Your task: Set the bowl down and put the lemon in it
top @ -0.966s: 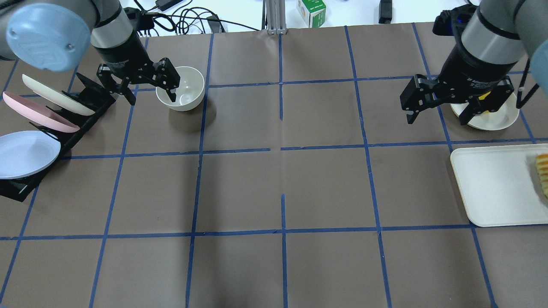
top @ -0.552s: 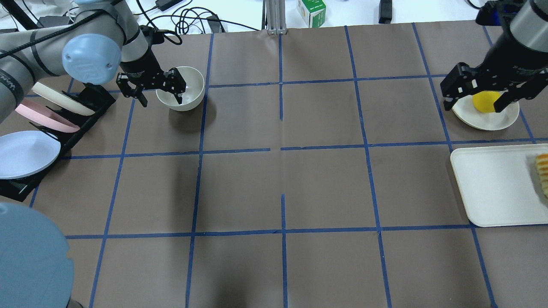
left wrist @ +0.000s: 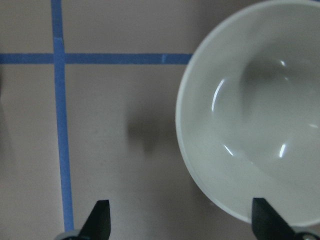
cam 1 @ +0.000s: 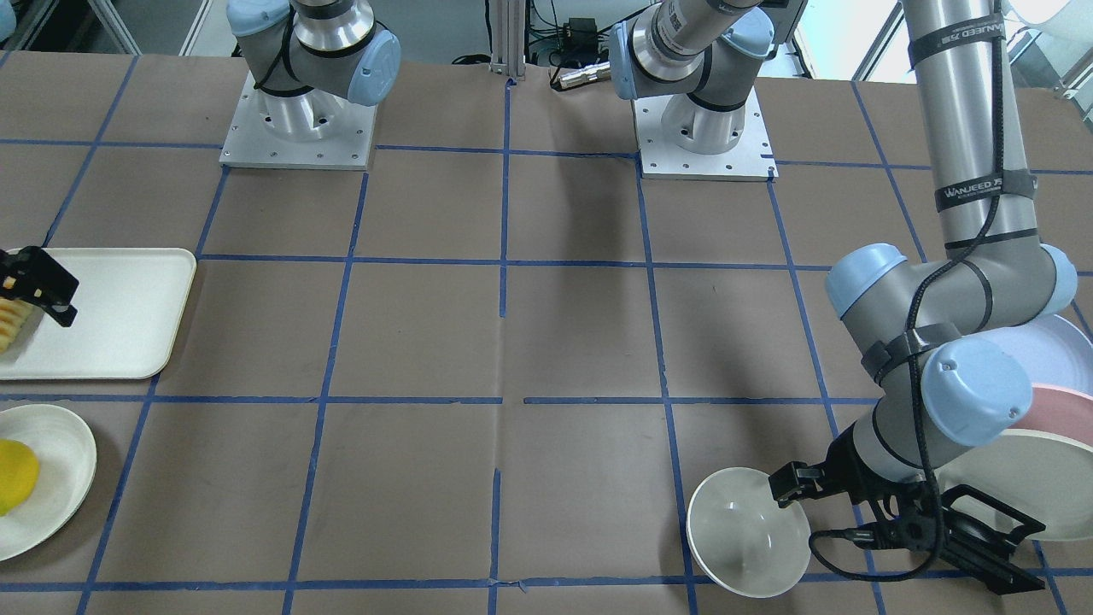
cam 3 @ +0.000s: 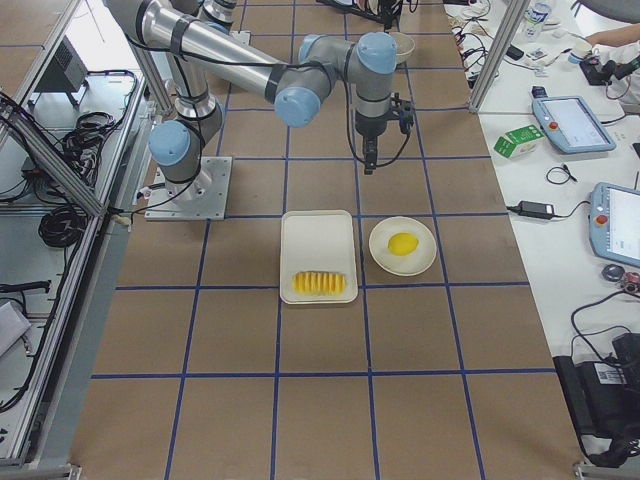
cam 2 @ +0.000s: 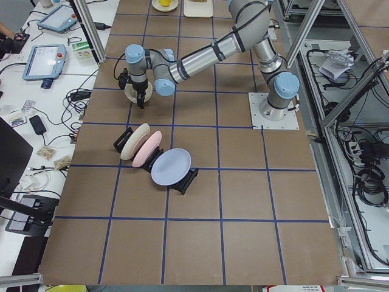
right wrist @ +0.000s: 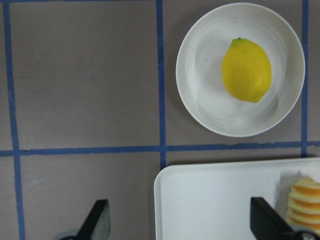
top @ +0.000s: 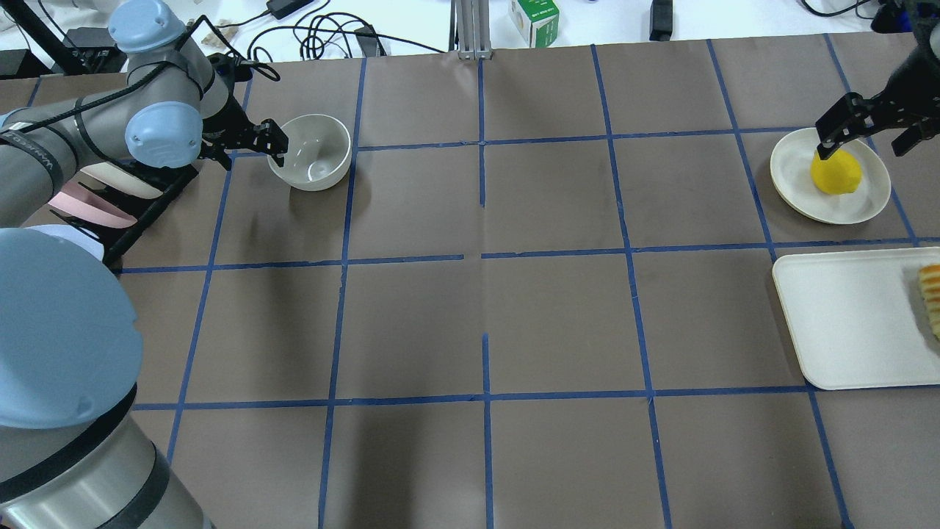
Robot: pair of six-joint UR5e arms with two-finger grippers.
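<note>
The off-white bowl stands upright on the table at the far left; it also shows in the front view and the left wrist view. My left gripper is open, with one finger at the bowl's left rim and the other outside it. The yellow lemon lies on a flat cream plate at the far right. My right gripper is open and empty above the plate. The right wrist view shows the lemon ahead of its fingers.
A white tray with a row of sliced bread lies just nearer than the plate. A black rack of pastel plates stands beside the left arm. Cables and a green box lie beyond the table's far edge.
My left gripper has come lower, its finger at the bowl's rim. My right gripper has moved toward the far right, uncovering the lemon. The bowl has not moved.
</note>
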